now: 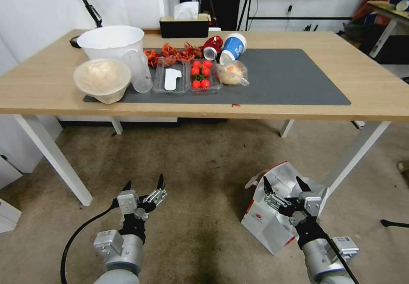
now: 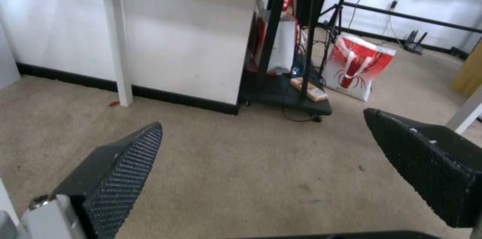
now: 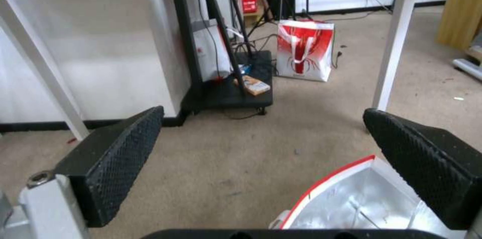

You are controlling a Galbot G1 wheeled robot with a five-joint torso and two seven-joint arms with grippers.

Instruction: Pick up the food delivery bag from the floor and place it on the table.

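The food delivery bag, white with silver foil lining and red trim, stands open on the floor beside the table's right white leg. My right gripper hovers open just above its mouth. The right wrist view shows the bag's foil-lined opening below the right gripper, partly under one of its fingers. My left gripper hangs open over bare floor to the left, away from the bag, with only carpet under the left gripper in its wrist view. The light-wood table with a dark grey mat stands ahead.
The mat's left half holds a white bucket, a bowl, trays, tomatoes, crayfish and cups. Its right half is bare. White table legs flank the floor space. A red-and-white bag and a black cart stand farther back.
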